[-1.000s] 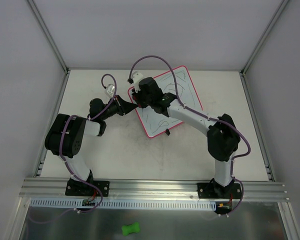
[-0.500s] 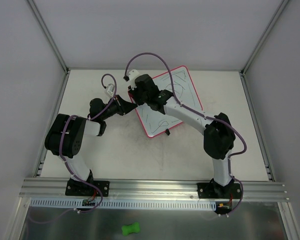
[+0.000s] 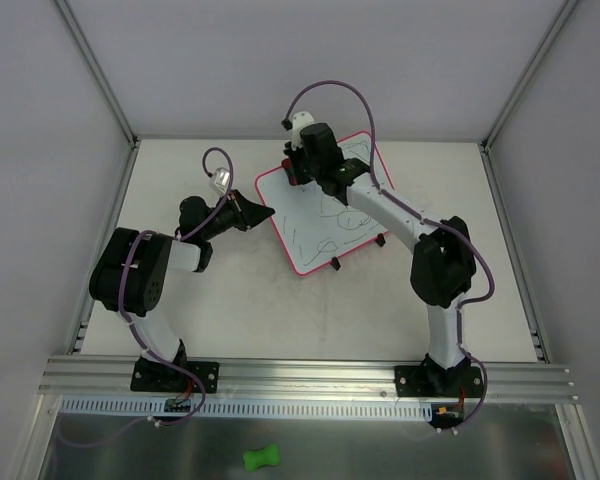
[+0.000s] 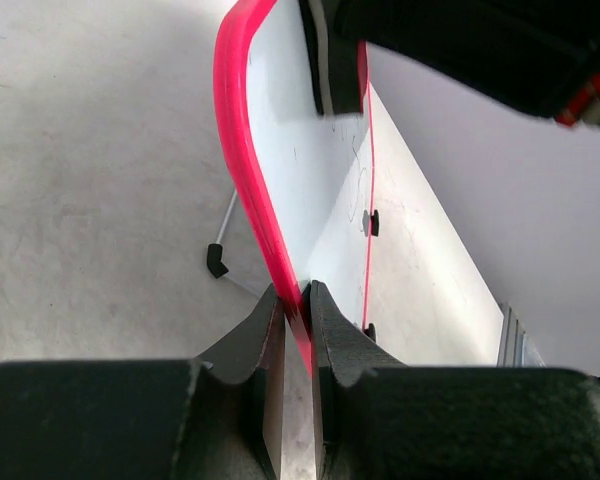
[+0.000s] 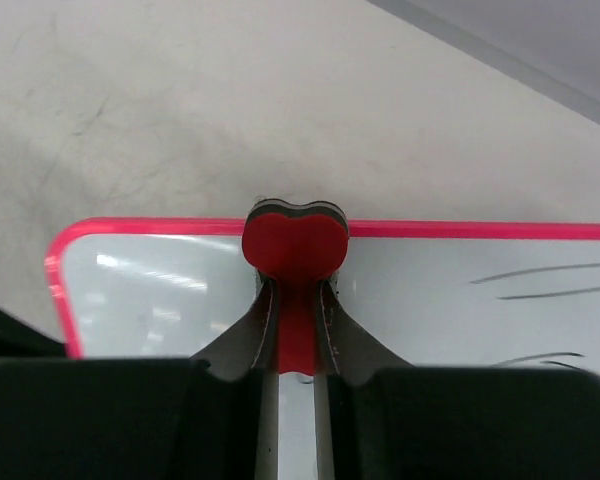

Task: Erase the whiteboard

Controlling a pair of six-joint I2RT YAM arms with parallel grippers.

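The whiteboard (image 3: 305,225), white with a pink-red frame, lies tilted at the table's back middle, with dark scribbles (image 3: 332,210) on it. My left gripper (image 3: 268,212) is shut on its left frame edge (image 4: 242,160), the jaws pinching the red rim (image 4: 298,310). My right gripper (image 3: 296,172) is shut on a red bone-shaped eraser (image 5: 295,245). The eraser's head rests on the board at its far edge near the left corner (image 5: 60,265). Pen strokes (image 5: 540,275) show to the right of the eraser.
Two small black clips (image 3: 335,264) sit on the board's near edge, and a thin leg with a black foot (image 4: 217,260) props it up. A green bone-shaped piece (image 3: 262,458) lies on the metal shelf below the front rail (image 3: 310,375). Grey walls close in three sides.
My right gripper has swept the eraser from the board's left edge up and right to its far edge. The left gripper has kept its hold and has not moved.
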